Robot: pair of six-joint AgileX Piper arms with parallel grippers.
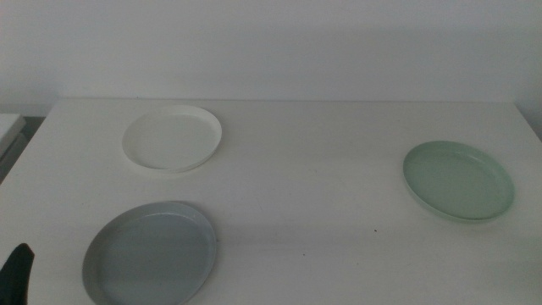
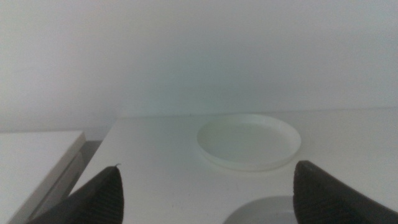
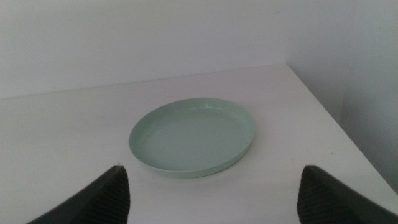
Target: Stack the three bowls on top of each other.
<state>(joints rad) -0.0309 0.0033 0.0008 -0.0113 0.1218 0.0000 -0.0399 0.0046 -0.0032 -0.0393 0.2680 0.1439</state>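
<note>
On the white table (image 1: 322, 186) we see three shallow round dishes lying flat and well apart, none yet stacked. The grey bowl (image 1: 151, 253) sits at the near left, the white bowl (image 1: 173, 138) behind it toward the back wall, and the pale green bowl (image 1: 458, 180) alone on the right side, near that edge of the table.

The relation we judge the coming move to turn on is which arm stands nearer which dish. The two left-side bowls lie within easy reach of the left arm; the green one lies on the right arm's side, with bare table between it and the other two. Being round, the dishes have no long axis and point no particular way, so a rim could be taken from any side; all three rest open side up.

The left gripper (image 2: 208, 196) waits well above the near left corner of the table, only a dark tip of it showing in the middle view. Its jaws stand wide apart and hold nothing; the white bowl lies straight ahead of them, and the far rim of the grey bowl shows just between and below them.

The right gripper (image 3: 214, 193) is out of the middle view. In its own wrist view its jaws are likewise spread wide and empty, with the pale green bowl straight ahead and centred between them, not touching.
</note>
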